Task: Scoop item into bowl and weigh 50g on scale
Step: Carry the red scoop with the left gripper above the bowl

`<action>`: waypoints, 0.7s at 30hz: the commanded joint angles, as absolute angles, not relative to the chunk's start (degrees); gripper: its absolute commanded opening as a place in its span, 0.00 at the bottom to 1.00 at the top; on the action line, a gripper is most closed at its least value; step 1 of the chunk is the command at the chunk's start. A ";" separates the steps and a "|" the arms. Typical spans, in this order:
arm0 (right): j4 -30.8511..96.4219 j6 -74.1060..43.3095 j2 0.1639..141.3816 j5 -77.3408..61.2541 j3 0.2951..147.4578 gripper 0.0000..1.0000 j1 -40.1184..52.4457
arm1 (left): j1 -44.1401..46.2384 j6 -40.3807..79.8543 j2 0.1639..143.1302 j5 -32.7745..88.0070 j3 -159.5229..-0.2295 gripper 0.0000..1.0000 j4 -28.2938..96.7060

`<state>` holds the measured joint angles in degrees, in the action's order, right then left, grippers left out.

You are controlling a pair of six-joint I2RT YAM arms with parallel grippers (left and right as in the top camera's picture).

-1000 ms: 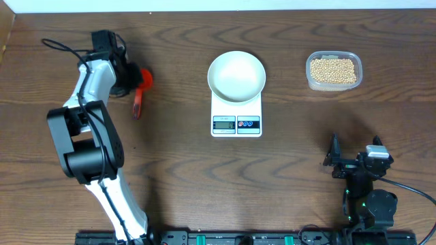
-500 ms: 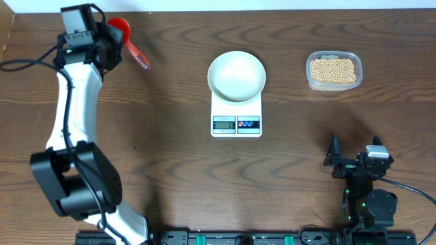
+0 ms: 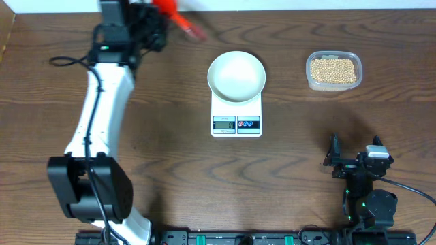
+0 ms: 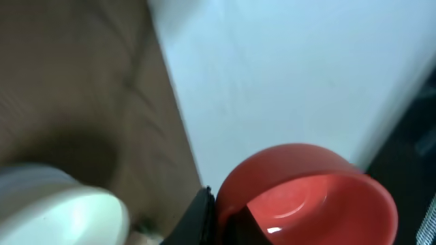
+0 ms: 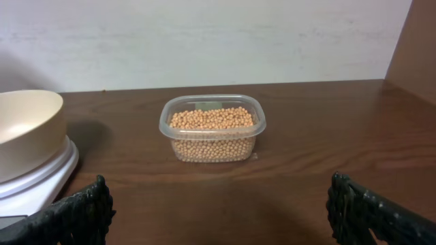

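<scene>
Our left gripper [image 3: 152,26] is clamped tight on a red plastic scoop [image 3: 178,19] near the far edge of the dark wooden counter [image 3: 170,156]. In its wrist view the scoop's round cup [image 4: 306,194] sits right at the gripper and looks empty. Off to this gripper's right, well apart, a round white shallow bowl [image 3: 236,75] rests on a small white rectangular digital scale [image 3: 236,122].

Our right gripper [image 5: 221,207] has its jaws spread wide and holds nothing. Straight ahead of it stands a clear rounded-rectangular plastic tub [image 5: 212,129] filled with small round tan-yellow beans [image 5: 212,119]. The bowl [image 5: 24,129] on the scale [image 5: 37,180] lies ahead to its left.
</scene>
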<state>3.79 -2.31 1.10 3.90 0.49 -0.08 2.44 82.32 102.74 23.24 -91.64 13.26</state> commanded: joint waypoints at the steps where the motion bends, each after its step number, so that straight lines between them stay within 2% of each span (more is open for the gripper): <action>1: 3.86 -2.07 1.02 4.36 0.32 0.99 0.38 | 7.77 89.06 101.89 20.93 -92.88 0.07 9.17; 10: 3.84 -2.09 1.02 4.34 0.32 0.99 0.36 | 17.39 95.13 101.89 12.08 -92.88 0.07 6.22; 17: 3.11 -2.79 1.02 4.95 0.32 0.99 0.36 | 18.09 95.24 101.91 11.90 -92.88 0.07 5.87; 21: 0.75 -8.84 1.04 2.33 0.32 0.99 0.36 | 18.09 95.22 101.89 11.94 -92.88 0.07 5.87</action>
<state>1.83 -4.03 1.10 3.81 0.47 -0.08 18.22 94.74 102.74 12.95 -91.64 6.13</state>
